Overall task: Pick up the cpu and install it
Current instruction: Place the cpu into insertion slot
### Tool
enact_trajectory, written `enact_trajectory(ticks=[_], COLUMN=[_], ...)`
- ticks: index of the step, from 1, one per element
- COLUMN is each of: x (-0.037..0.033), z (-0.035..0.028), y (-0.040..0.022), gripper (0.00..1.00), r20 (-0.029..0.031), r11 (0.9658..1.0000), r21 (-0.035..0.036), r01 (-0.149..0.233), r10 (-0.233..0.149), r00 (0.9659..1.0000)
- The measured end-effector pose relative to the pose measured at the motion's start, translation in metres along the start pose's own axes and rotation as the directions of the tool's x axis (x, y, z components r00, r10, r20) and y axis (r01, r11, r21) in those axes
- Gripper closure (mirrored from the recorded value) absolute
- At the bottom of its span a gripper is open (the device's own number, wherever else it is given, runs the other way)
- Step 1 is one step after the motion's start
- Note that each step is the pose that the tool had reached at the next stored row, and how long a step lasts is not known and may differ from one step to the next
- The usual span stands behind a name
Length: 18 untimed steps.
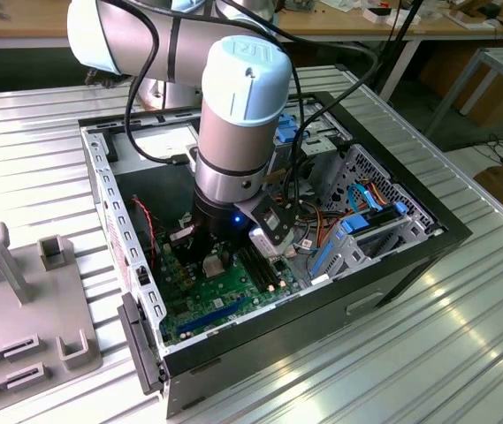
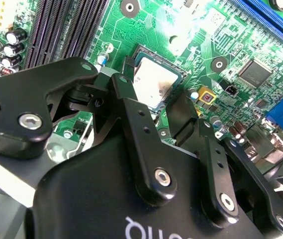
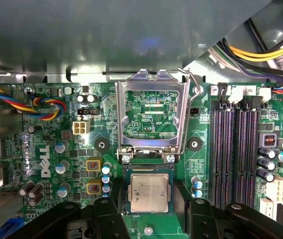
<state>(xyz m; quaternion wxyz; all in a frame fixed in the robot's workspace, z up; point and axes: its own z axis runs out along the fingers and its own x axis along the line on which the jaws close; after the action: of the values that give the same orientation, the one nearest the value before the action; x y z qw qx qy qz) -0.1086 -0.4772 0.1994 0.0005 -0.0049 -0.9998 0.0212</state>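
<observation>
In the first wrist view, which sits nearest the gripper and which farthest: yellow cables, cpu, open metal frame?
1. cpu, right at it.
2. frame, just beyond the cpu.
3. yellow cables, past the memory slots.

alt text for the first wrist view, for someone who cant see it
A silver-topped cpu lies flat in the open socket of a green motherboard, with the black gripper close around it. The socket's metal frame stands flipped open beside it, and dark memory slots run alongside.
</observation>
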Motion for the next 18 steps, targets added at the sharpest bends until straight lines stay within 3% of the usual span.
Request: enact_trajectory(ticks=[18], x=[-0.0005], z=[-0.0021], y=[0.0000], gripper=[0.47], r20=[-0.0026], r11=[0.9997], r21=[-0.0001], r01=[-0.024], r10=[0.024], r00=[0.9997])
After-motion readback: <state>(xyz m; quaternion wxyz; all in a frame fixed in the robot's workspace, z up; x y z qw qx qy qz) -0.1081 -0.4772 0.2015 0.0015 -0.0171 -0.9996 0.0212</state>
